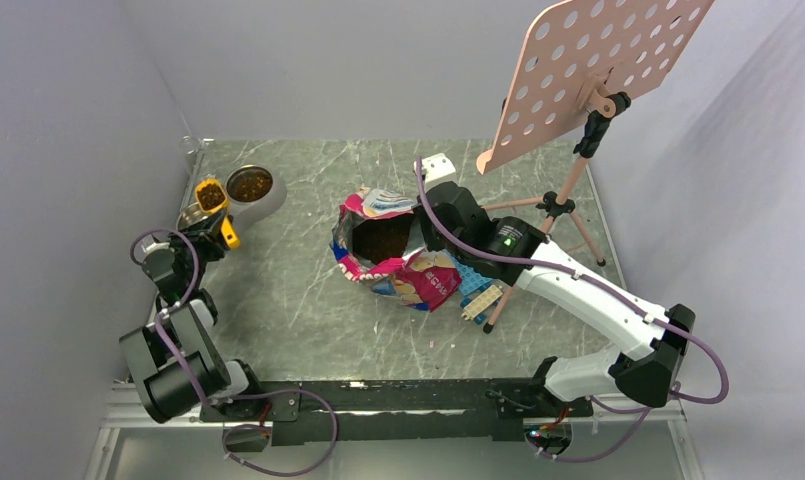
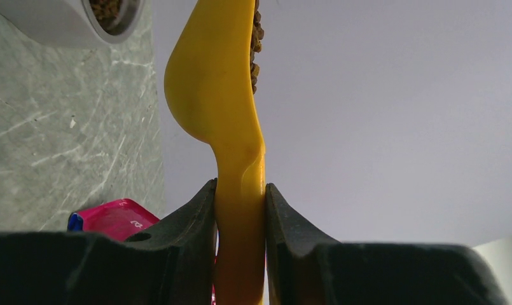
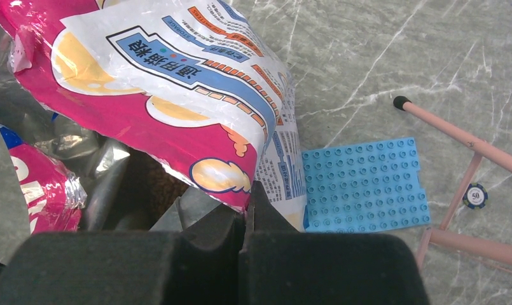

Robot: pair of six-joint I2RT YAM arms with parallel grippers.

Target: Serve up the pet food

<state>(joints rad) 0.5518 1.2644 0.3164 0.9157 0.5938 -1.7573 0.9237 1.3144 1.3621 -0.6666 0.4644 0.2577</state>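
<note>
Grey-green marbled table (image 1: 288, 310) boxed in by pale, plain walls (image 1: 68, 150).
At upper left the left gripper (image 2: 240, 189) is clamped on the handle of the yellow scoop (image 2: 208, 82). Pet food (image 1: 211, 196) is heaped in its cup just beyond the fingertips, beside a filled bowl (image 1: 249, 184). At centre the right gripper (image 3: 247, 206) pinches the edge of the pink pouch (image 3: 145, 82), with more of it in the open mouth.

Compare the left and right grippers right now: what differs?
The left gripper clamps the yellow scoop, loaded with kibble, by its handle, jaws held apart by it; the right gripper is pinched fully shut on the pink pouch edge. Position: left gripper at the bowl stand, right gripper mid-table. Shared: both hold something.
</note>
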